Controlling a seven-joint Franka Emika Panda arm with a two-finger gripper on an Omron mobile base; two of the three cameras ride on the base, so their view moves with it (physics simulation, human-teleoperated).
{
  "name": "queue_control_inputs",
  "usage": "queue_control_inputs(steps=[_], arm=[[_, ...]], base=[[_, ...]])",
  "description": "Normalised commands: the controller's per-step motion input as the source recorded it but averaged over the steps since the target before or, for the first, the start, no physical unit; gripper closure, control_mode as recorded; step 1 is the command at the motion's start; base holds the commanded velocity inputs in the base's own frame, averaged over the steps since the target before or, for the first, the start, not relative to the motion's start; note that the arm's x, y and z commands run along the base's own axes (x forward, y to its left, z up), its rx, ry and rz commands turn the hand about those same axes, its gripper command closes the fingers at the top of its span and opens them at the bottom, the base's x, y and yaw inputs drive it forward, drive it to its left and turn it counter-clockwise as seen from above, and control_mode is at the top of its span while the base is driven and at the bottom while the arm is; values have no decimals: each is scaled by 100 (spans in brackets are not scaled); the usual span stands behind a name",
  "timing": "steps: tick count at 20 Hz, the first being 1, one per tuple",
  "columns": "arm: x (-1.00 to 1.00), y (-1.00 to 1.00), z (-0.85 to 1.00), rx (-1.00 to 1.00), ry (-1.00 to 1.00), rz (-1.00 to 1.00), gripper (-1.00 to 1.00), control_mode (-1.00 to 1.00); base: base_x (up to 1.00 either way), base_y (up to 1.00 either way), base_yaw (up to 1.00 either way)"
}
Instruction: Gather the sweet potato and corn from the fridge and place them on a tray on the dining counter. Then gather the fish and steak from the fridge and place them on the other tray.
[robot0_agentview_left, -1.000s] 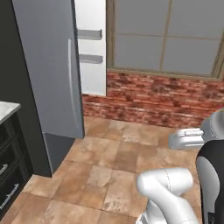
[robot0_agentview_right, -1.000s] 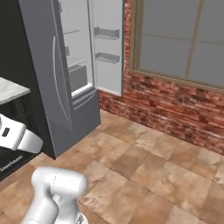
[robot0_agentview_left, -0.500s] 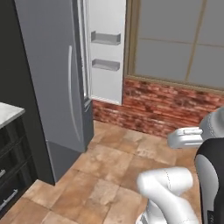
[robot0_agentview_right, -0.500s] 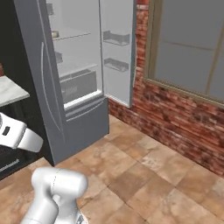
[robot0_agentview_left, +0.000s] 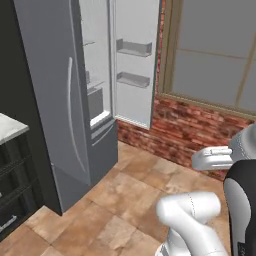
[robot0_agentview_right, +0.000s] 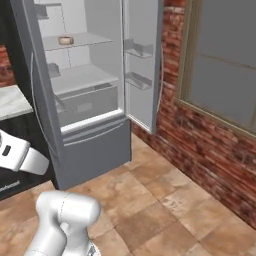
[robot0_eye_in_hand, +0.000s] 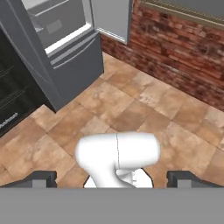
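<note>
Across fridge (robot0_agentview_right: 90, 145) front, no legible lettering

The fridge (robot0_agentview_right: 90, 145) stands with its right door (robot0_agentview_right: 142, 65) open, a small brownish item (robot0_agentview_right: 65, 40) on a shelf.

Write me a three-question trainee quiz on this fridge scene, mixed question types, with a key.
1. True or false: the right-hand door of the fridge stands open.
2. Multiple choice: the small round tan thing inside lies on
A. the top glass shelf
B. the floor
C. a door bin
3. Fill in: the wall under the window is made of red ____.

Key
1. True. The door is swung out, its two bins facing the room.
2. A. It lies on the top glass shelf, seen from the right base view; what it is cannot be told.
3. Brick.
</note>
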Motion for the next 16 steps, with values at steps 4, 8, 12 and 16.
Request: queue_control_inputs(steps=[4, 8, 12, 16], arm=[[0, 0, 0, 0, 0, 0, -100, 100], [0, 0, 0, 0, 0, 0, -100, 100], [0, 0, 0, 0, 0, 0, -100, 100], [0, 0, 0, 0, 0, 0, -100, 100]], base=[[42, -71, 36], [43, -70, 37], [46, -67, 37], [62, -59, 38]])
